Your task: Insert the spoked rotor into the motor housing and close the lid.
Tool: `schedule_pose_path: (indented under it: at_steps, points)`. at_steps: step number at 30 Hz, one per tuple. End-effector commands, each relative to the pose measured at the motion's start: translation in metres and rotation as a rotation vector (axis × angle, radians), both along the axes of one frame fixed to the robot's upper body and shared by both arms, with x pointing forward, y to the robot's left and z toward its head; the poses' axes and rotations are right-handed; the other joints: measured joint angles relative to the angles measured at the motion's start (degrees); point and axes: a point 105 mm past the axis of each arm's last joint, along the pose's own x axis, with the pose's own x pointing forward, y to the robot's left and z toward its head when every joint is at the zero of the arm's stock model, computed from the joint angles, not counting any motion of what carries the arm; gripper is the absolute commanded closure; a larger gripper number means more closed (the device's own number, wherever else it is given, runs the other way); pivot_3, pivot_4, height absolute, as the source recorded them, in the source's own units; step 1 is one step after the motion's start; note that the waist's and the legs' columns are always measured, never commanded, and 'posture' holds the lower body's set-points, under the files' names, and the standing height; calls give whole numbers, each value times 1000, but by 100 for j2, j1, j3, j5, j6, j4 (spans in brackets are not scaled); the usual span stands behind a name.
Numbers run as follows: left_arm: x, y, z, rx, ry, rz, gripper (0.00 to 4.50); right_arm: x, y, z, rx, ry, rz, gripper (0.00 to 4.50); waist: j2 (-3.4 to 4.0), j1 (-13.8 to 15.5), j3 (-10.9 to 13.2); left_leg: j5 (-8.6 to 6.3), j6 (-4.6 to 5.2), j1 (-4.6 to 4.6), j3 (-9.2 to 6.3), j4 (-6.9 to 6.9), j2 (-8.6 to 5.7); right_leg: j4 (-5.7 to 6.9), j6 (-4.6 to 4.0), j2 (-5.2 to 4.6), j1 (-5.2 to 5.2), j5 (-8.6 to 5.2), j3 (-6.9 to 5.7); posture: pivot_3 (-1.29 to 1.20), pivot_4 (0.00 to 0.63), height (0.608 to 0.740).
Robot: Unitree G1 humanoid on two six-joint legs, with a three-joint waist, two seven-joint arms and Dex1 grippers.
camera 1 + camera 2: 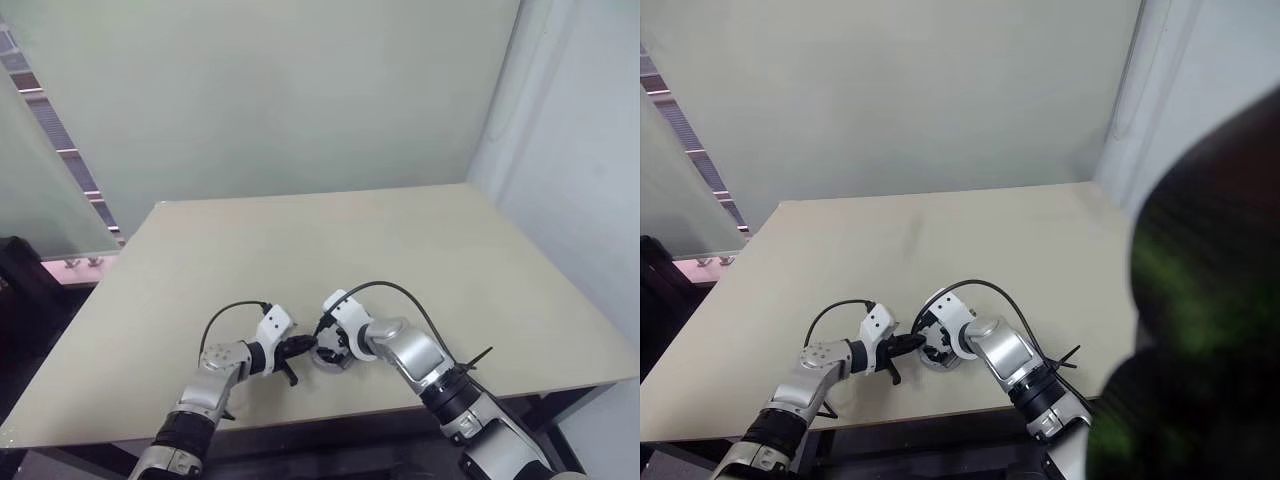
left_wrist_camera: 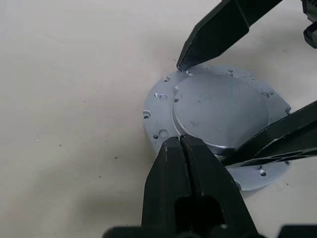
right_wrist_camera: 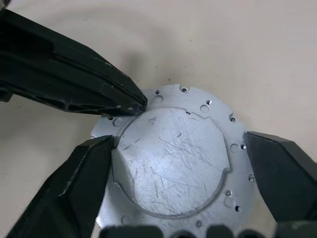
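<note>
Silver round disc (image 3: 173,163), scratched raised centre, screw-holed flange, lies flat on table (image 1: 400,260) near its front edge.

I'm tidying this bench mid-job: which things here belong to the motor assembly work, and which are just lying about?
In the job:
- silver disc, no spokes visible on this face
- left tool, shut, tip at the disc's edge
- right tool, open, straddling the disc

Just there:
- table
- wall behind it
</note>
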Motion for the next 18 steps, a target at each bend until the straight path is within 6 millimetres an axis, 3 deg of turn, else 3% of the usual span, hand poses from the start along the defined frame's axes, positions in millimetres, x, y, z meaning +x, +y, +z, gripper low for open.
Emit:
schedule_pose_path:
  at_steps: [1,6,10,18]
  points:
    - [-4,-5,-7,38,27,-35,4500,3,-10,-2,32,58,-67,33,0,1,0,0,0,-2,-1,0,0,0,0,0,0,0,0,0,0,740]
    - [-5,-6,-8,37,26,-37,4500,10,-9,21,187,82,-110,33,-1,2,2,1,1,-11,-1,0,-4,-2,1,0,-1,0,2,0,0,740]
    - [-6,-6,-8,37,26,-40,4500,17,-19,35,273,92,-164,33,1,0,8,0,2,-18,-1,-6,-4,-2,2,0,-9,1,3,0,0,740]
    - [-6,-7,-7,37,23,-44,4500,31,-51,37,465,255,-394,33,1,1,11,-1,3,-18,-2,-15,-4,-4,13,0,-11,8,2,0,0,740]
